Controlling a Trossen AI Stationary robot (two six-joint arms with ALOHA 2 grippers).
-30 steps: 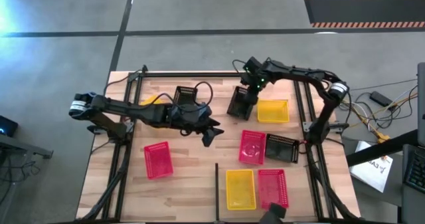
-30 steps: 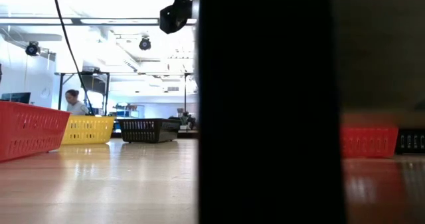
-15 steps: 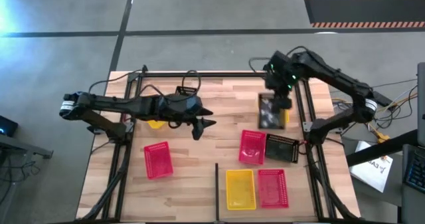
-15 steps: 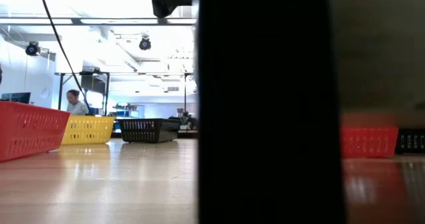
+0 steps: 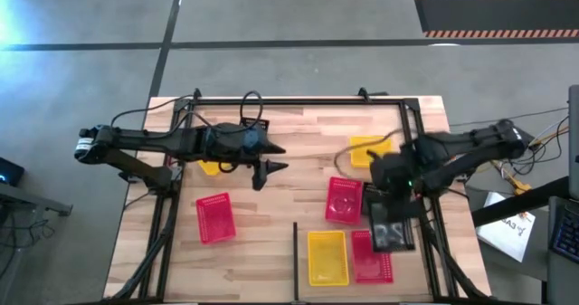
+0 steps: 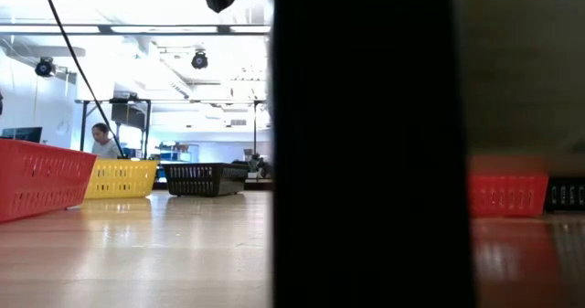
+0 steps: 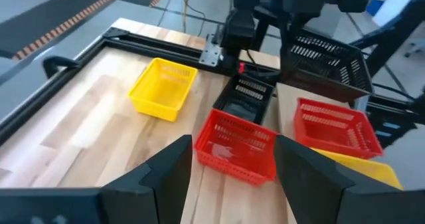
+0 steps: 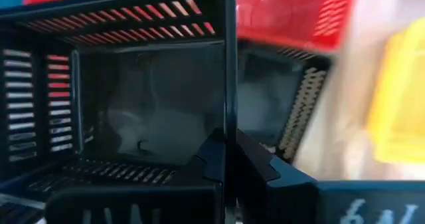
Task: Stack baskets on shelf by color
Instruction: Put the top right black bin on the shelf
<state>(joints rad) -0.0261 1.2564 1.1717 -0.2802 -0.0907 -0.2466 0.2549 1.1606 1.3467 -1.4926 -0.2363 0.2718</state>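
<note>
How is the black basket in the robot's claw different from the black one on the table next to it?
The held black basket is in the air, gripped by the right gripper; the black basket on the table rests flat, untouched. The held one hangs over a red basket; the other sits beside another red one. Both look alike.

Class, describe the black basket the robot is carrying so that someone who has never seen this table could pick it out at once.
Start at the table's right side in the high view, where the right arm reaches in over the black frame rail. At the right gripper hangs the carried black basket, above a red basket. Unlike the black basket on the table and the coloured ones, it is lifted and held.
</note>
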